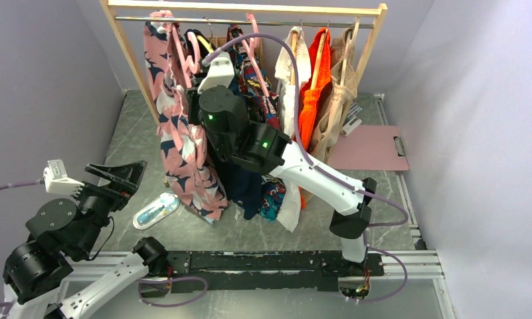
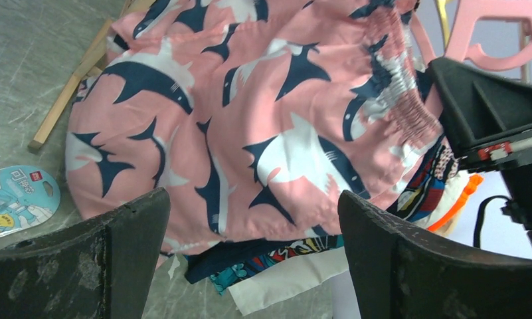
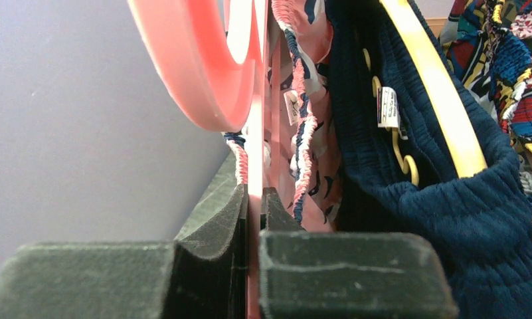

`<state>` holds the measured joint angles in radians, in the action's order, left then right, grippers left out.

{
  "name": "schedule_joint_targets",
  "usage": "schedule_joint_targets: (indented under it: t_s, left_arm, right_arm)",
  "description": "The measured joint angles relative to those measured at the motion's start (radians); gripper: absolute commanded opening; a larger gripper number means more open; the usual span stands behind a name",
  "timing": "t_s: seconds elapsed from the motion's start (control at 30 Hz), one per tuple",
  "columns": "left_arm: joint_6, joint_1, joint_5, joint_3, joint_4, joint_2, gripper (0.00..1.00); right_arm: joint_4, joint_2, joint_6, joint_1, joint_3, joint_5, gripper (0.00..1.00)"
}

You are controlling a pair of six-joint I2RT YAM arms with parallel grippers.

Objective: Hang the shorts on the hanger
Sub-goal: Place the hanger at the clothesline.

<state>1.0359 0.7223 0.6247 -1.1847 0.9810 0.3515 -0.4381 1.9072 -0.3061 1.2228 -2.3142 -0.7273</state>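
Hanger [image 3: 203,73], seemingly carrying shorts [image 2: 250,133], is being pinched by right jaws, shown only from that wrist; left jaws are being held spread.

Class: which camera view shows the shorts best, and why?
Left wrist: the shorts fill the frame, print and gathered waistband plain. Top view shows them hanging at the rack, small, partly behind the right arm. Right wrist shows only a waistband strip beside the hanger.
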Motion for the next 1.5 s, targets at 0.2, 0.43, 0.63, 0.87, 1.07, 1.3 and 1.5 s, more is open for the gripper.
schedule_joint_targets:
  t_s: [0.2, 0.43, 0.63, 0.87, 1.07, 1.3, 1.5]
  left_arm:
    - [0.0, 0.0, -0.006, 0.036, -0.005, -0.001, 1.0]
    - [-0.001, 0.0, -0.008, 0.055, -0.02, -0.001, 1.0]
    - [-0.032, 0.0, -0.008, 0.089, -0.047, -0.001, 1.0]
    - [-0.167, 0.0, 0.002, 0.086, -0.151, 0.013, 0.96]
    - [-0.447, 0.0, -0.027, 0.084, -0.361, 0.056, 0.95]
    - [-0.769, 0.0, -0.189, 0.084, -0.606, 0.137, 0.99]
    - [-0.93, 0.0, -0.292, 0.097, -0.678, 0.236, 0.99]
  right_arm:
    - [0.073, 0.063, 0.027, -0.019, -0.044, -0.005, 0.0]
    - [0.133, 0.117, 0.053, -0.052, -0.048, -0.002, 0.0]
    - [0.173, 0.142, 0.06, -0.079, -0.048, 0.006, 0.0]
    - [0.201, 0.153, 0.052, -0.101, -0.047, 0.027, 0.0]
    - [0.206, 0.15, 0.009, -0.102, -0.027, 0.05, 0.0]
    - [0.175, 0.137, -0.061, -0.102, -0.026, 0.061, 0.0]
    - [0.156, 0.122, -0.102, -0.101, -0.025, 0.037, 0.0]
